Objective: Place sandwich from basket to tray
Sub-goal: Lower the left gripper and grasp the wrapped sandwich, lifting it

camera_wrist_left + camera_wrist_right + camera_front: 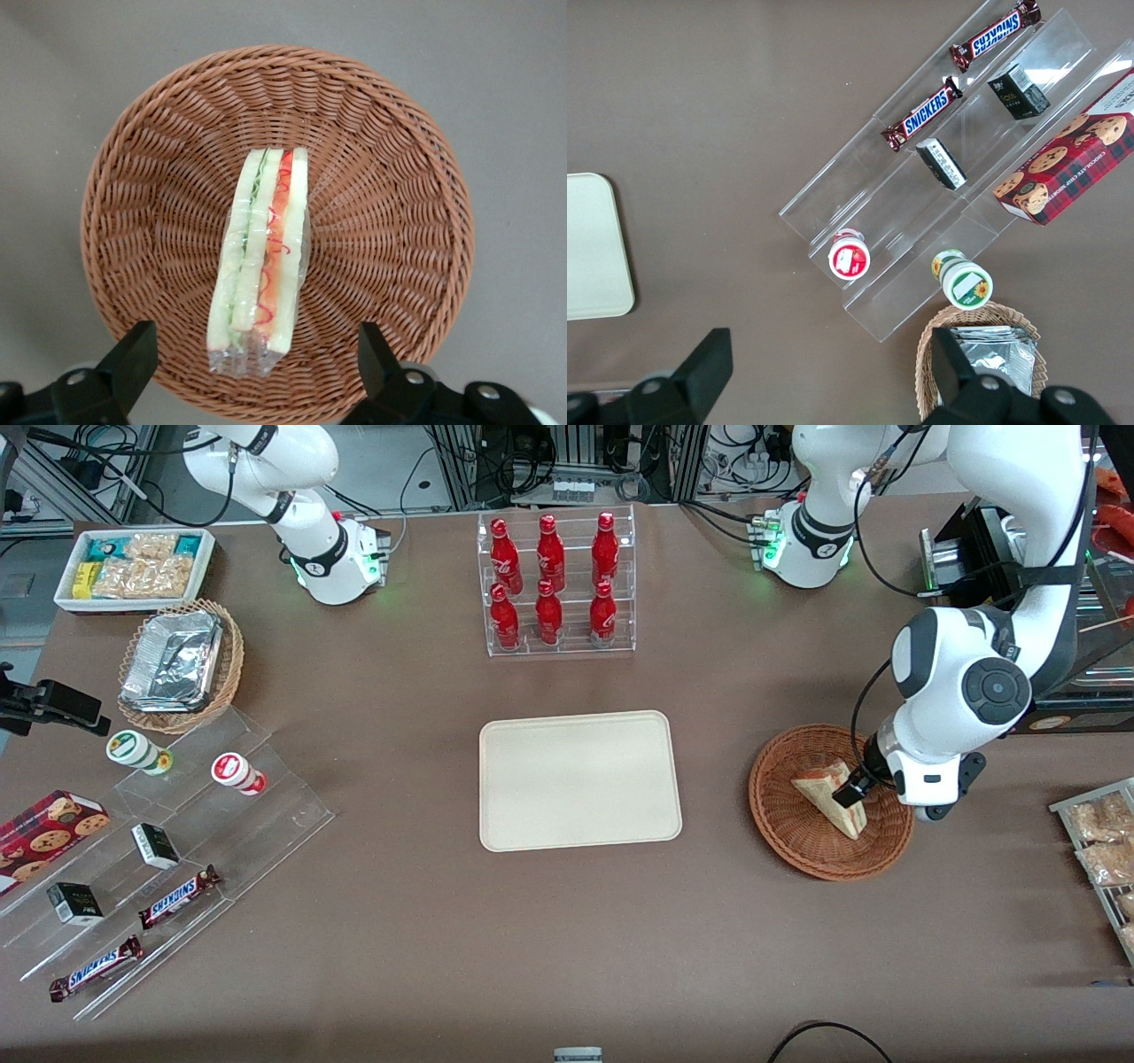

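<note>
Poised over the round reddish-brown woven wicker basket (831,802), my left gripper (852,790) hangs with its jaws spread wide, holding nothing. In the wrist view the two black fingers (128,359) stand either side of the wrapped triangular white-bread sandwich (261,258), with clear gaps to it on both flanks.

Sandwich: lying in the basket, near its middle, filling edge turned up toward my wrist camera, so red, yellow and green layers run lengthwise between the fingers. Judgement: I am aligned this way so the jaws can close across the narrow thickness of the wedge, not its long faces.

Flat cream-beige rectangular plastic tray (580,779): bare, on the brown table (567,939), well apart from the basket, toward the parked arm's end. Transfer not yet begun.

View comparison: the front view shows tray, basket and arm together, hence the route to be travelled, but my arm covers part of the sandwich (828,795) and the finger gap is hard to read there. Wrist view shows the gap, the clear wrapper and the basket (177,124) weave, but no tray.
</note>
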`<state>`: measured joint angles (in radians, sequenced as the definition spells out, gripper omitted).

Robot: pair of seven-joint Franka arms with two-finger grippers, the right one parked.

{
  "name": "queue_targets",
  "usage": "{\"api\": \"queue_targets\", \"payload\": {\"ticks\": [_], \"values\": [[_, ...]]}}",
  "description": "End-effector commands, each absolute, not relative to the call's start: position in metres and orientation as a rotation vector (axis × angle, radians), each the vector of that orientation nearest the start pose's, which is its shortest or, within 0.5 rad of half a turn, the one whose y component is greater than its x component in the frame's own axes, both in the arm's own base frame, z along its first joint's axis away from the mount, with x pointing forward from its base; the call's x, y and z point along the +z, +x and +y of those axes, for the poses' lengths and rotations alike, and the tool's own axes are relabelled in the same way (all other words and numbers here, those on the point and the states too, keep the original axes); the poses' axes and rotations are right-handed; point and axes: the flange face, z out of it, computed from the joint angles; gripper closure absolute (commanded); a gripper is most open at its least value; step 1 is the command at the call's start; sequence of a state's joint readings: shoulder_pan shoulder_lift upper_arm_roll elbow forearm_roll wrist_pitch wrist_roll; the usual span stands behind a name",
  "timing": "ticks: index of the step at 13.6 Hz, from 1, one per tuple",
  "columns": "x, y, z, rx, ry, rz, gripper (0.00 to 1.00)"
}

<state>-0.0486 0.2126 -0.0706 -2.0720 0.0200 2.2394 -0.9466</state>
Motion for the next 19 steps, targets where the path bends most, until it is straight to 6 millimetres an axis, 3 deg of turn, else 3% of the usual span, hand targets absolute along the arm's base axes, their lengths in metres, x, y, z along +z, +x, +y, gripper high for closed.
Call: {"api": "queue_targets", "payload": {"ticks": [1, 3, 8, 13, 14, 15, 16, 19], "values": [[0.317, 0.574, -0.075, 0.045, -2.839, -1.273, 0.00], [0.312, 0.572, -0.075, 0.059, -2.835, -1.273, 0.00], [0.273, 0.573, -0.076, 0.092, -2.829, -1.265, 0.00], [0.250, 0.559, -0.074, 0.091, -2.831, -1.270, 0.00], [0.250, 0.558, -0.074, 0.099, -2.828, -1.269, 0.13], [0.252, 0.556, -0.073, 0.106, -2.825, -1.265, 0.81], [0.250, 0.553, -0.072, 0.125, -2.828, -1.240, 1.00], [0.255, 0.552, -0.073, 0.125, -2.829, -1.231, 1.00]]}}
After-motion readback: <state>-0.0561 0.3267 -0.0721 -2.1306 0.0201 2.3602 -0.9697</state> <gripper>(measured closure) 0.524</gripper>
